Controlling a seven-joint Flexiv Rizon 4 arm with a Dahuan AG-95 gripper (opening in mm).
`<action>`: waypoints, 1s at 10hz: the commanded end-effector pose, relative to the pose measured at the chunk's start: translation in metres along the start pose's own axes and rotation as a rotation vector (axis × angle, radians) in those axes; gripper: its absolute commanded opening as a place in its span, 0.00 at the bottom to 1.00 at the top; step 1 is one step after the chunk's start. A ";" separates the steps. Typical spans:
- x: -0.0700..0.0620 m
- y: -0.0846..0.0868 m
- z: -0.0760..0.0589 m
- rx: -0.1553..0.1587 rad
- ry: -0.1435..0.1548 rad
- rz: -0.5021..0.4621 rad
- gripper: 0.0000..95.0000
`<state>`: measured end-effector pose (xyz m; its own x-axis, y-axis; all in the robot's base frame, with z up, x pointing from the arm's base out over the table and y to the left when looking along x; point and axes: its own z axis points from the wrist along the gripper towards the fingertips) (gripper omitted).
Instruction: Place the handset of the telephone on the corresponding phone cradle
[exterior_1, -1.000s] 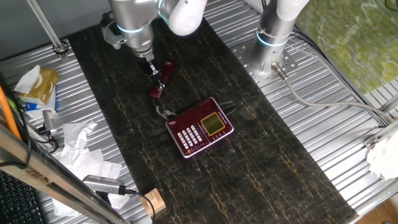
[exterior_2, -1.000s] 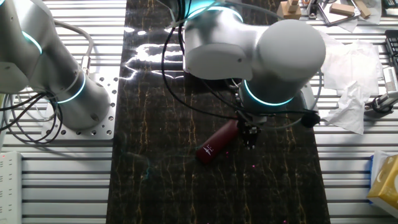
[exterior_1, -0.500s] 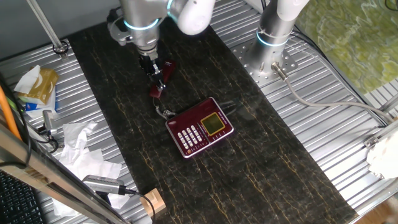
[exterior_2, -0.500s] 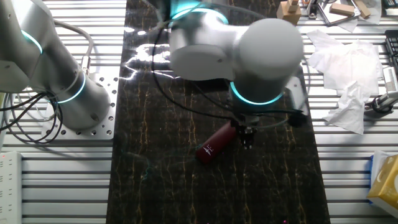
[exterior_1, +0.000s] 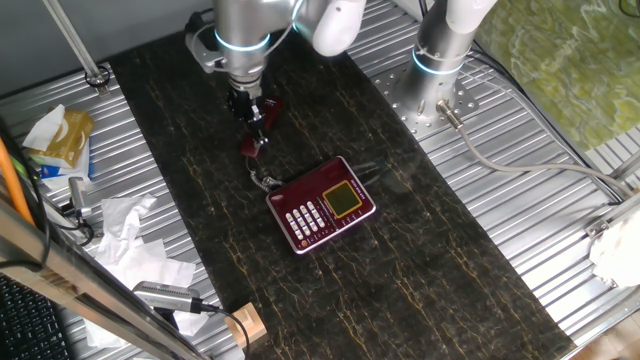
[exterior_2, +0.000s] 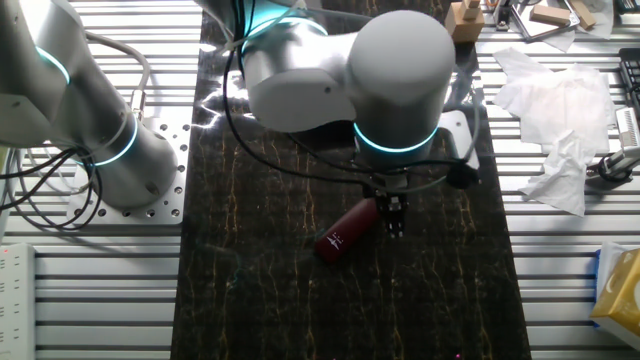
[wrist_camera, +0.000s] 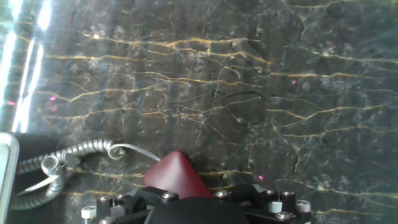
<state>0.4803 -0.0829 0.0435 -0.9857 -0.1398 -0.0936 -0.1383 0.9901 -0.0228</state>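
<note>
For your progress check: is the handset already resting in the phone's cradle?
No. The handset lies on the dark mat, apart from the telephone, at the gripper.

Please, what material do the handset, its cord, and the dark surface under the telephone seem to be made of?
The handset looks like smooth dark red plastic, with a slight sheen and small light print. Its cord appears to be a grey coiled plastic-coated wire. The table surface resembles polished black marble with gold veins; the glare suggests gloss, though it could be a printed sheet.
</note>
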 end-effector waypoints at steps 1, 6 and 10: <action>0.000 0.001 -0.001 -0.018 0.004 -0.027 1.00; 0.000 0.001 -0.001 -0.021 0.012 -0.046 1.00; -0.001 0.001 0.004 -0.038 0.110 -0.061 1.00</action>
<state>0.4821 -0.0829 0.0405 -0.9804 -0.1972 0.0015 -0.1971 0.9803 0.0079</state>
